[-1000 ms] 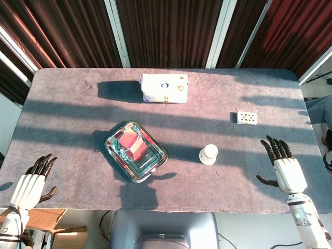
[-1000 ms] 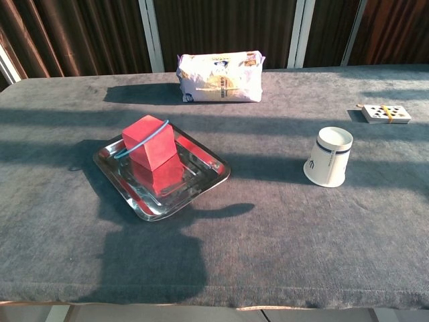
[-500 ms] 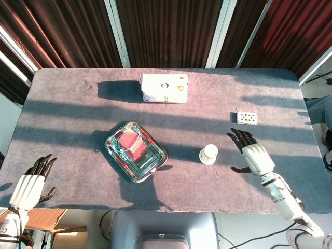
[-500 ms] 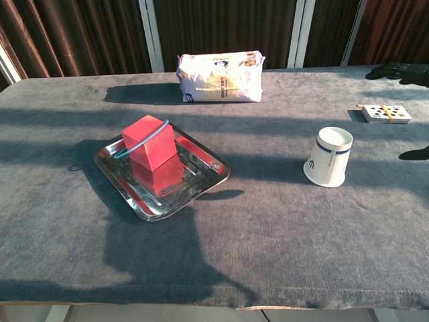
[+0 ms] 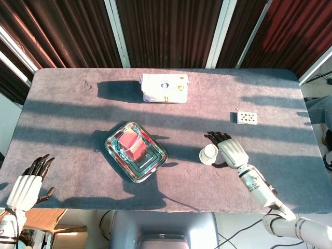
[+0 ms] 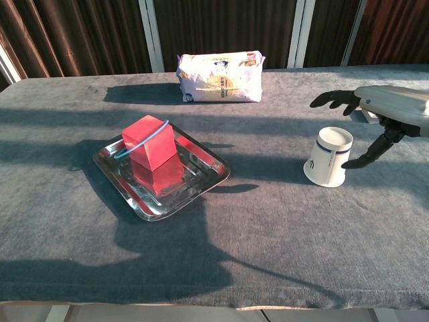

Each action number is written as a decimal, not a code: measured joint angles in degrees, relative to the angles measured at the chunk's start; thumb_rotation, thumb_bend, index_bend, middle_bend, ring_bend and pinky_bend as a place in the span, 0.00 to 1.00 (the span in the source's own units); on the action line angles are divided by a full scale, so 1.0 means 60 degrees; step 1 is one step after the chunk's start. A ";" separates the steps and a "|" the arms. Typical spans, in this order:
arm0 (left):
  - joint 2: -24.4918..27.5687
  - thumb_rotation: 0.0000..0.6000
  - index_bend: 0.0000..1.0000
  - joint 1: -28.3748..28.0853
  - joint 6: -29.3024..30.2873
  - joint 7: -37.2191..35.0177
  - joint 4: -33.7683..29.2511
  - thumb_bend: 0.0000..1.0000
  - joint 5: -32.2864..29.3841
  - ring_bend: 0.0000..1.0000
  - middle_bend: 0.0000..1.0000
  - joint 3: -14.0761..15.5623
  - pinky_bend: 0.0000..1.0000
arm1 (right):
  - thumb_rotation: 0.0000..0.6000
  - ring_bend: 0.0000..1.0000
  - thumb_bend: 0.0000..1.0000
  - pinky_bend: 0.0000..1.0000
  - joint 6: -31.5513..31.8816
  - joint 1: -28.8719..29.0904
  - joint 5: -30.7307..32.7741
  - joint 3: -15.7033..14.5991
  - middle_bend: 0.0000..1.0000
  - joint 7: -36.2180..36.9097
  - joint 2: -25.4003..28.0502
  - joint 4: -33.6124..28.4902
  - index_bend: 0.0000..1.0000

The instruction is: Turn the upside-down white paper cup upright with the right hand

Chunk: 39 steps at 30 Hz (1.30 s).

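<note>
The white paper cup [image 5: 208, 153] [image 6: 329, 157] is seen upside down on the table [image 5: 67, 109] [image 6: 281, 228], toward the right side and nearer the front edge than the back, its wider rim on the cloth and its base up. Just to its right the right robot hand [image 5: 230, 150] [image 6: 382, 111] is spread wide, nothing held. In the chest view the fingers [image 6: 332, 99] are reached out above and behind the cup, and the thumb [image 6: 365, 157] is angled down beside the cup's right wall; whether the thumb tip touches the cup cannot be told. In the head view a sliver of cloth is seen between the cup and the palm.

The left robot hand [image 5: 27, 185] is found at the front left corner of the table, over the edge, fingers apart, empty; it is not caught by the chest view.

A metal tray [image 5: 153, 165] [image 6: 194, 191] is placed left of the cup, turned at an angle to the table edges, and a red block [image 5: 132, 144] [image 6: 151, 142] is carried in it, with a thin blue band across the top. A white packet [image 5: 164, 88] [image 6: 220, 77] is laid near the middle of the back edge. A small deck of cards [image 5: 247, 118] is seen toward the right edge, behind the right robot hand.
</note>
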 measured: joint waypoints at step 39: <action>0.0073 1.00 0.05 0.0032 0.0005 -0.0199 -0.0001 0.30 -0.0044 0.00 0.01 -0.0042 0.27 | 1.00 0.53 0.42 0.63 0.2018 0.0106 -0.0967 -0.0554 0.50 0.6163 -0.1688 0.2765 0.62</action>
